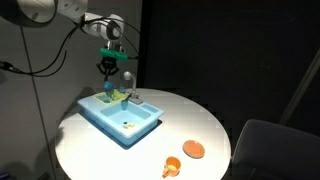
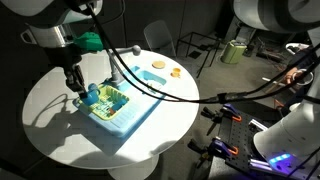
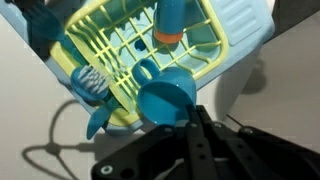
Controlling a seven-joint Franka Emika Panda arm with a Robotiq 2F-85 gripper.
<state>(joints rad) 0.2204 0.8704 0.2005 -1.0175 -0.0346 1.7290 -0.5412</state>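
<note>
Yellow rack in the blue toy sink has a brush and bottle in it. The gripper is pinched tight right at the blue cup's rim, gripping it above the rack. The sink sits by the table edge, orange plate well apart.

In the wrist view the gripper is a dark blur at the bottom edge, and its tips pinch the blue cup. The yellow rack and an orange-banded bottle run off the top edge. In an exterior view the counter is cut off at its near edge, and the rack's contents are too small to name.
</note>
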